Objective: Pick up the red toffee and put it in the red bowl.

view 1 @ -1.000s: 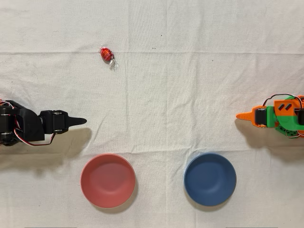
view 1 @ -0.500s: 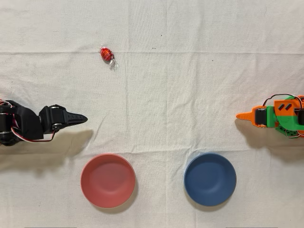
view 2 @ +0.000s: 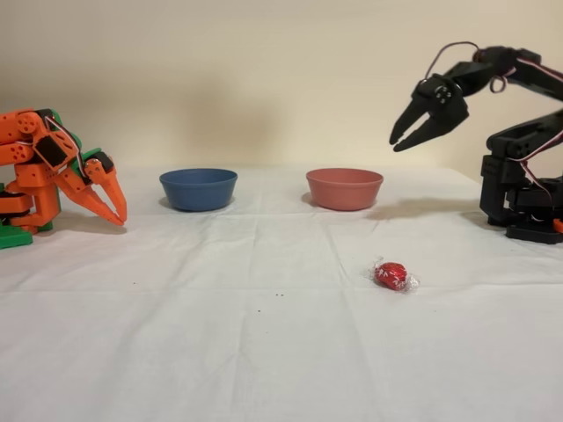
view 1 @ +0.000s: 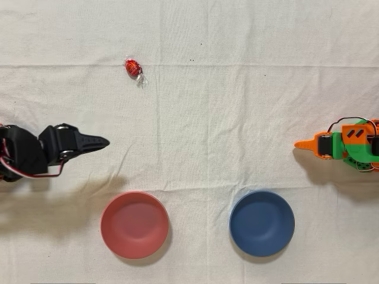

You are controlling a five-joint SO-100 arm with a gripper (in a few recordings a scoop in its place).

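The red toffee (view 1: 132, 67) lies on the white cloth with its clear wrapper ends twisted, at the upper left of the overhead view; in the fixed view the toffee (view 2: 391, 275) rests in front of the bowls. The red bowl (view 1: 134, 225) sits empty at the lower left, and in the fixed view this bowl (view 2: 344, 188) stands right of centre. My black gripper (view 1: 104, 142) hangs in the air at the left, between toffee and bowl and well apart from both. In the fixed view the gripper (view 2: 398, 145) is raised above and right of the red bowl, tips close together and holding nothing.
A blue bowl (view 1: 262, 223) stands empty to the right of the red one; the fixed view shows it (view 2: 198, 188) left of centre. The idle orange arm (view 1: 340, 144) rests at the right edge, on the left (view 2: 53, 171) in the fixed view.
My black arm has lifted off its rest. The gripper has risen and tilted slightly towards the toffee, and its shadow has spread away from it. Toffee and bowls have not moved.
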